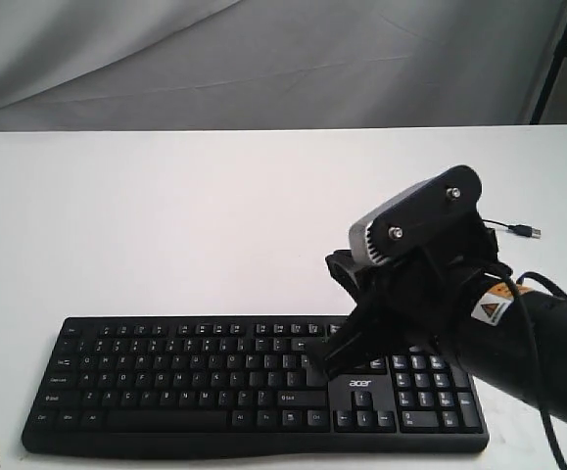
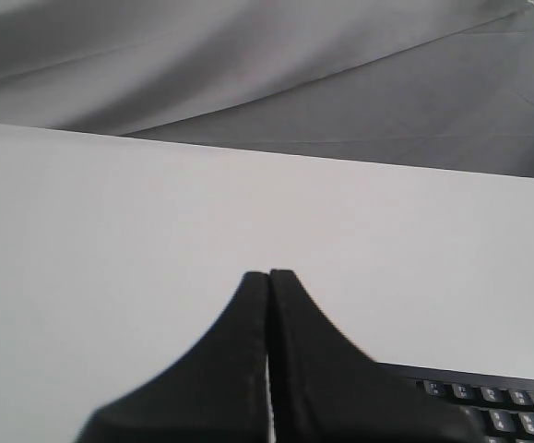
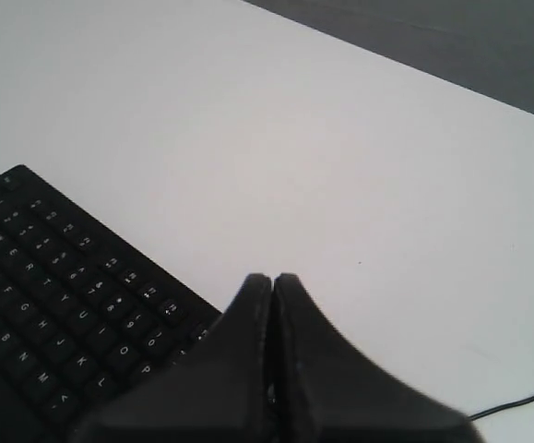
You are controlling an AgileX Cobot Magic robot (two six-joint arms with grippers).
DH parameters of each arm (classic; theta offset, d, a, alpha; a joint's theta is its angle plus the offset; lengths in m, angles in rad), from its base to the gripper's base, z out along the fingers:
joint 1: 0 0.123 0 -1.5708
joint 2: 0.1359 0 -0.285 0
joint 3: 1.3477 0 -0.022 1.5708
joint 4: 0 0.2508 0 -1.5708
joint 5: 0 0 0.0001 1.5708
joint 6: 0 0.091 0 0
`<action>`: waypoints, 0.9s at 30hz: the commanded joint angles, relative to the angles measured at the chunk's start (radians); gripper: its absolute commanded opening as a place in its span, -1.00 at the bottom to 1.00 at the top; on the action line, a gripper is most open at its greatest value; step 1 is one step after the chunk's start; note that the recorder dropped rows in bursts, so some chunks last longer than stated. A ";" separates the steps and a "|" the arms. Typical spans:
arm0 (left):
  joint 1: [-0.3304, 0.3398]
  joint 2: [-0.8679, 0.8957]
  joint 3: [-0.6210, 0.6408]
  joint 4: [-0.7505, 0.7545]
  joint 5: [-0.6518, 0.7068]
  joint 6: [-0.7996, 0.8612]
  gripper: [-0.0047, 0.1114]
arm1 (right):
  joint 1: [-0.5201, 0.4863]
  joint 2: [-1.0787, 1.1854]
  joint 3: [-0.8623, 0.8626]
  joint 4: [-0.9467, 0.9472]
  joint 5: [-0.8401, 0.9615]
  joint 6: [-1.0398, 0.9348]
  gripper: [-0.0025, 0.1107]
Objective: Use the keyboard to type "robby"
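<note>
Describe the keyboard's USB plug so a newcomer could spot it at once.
On the white table, the wide black plastic keyboard lies along the near edge. Beyond its number-pad end, behind the right gripper, a thin black cable ends in a small USB plug, the only loose end on the tabletop.

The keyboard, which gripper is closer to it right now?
Right. The right gripper hangs over the keyboard beside the acer logo; the left gripper is away, outside the exterior view.

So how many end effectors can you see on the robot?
2. The right end effector is over the right part of the keyboard; the left end effector shows only in its wrist view.
</note>
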 commanded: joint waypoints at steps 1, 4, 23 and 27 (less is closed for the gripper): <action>-0.003 -0.004 0.005 -0.009 -0.002 -0.004 -0.92 | -0.006 -0.016 0.006 0.039 -0.042 -0.003 -0.96; -0.003 -0.004 0.005 -0.009 -0.002 -0.004 -0.92 | -0.006 -0.067 0.006 0.049 -0.049 -0.003 -0.96; -0.003 -0.004 0.005 -0.009 -0.002 -0.004 -0.92 | -0.757 -0.806 0.250 -0.001 0.405 0.007 -0.96; -0.003 -0.004 0.005 -0.009 -0.002 -0.004 -0.92 | -0.835 -0.857 0.250 -0.018 0.443 0.007 -0.96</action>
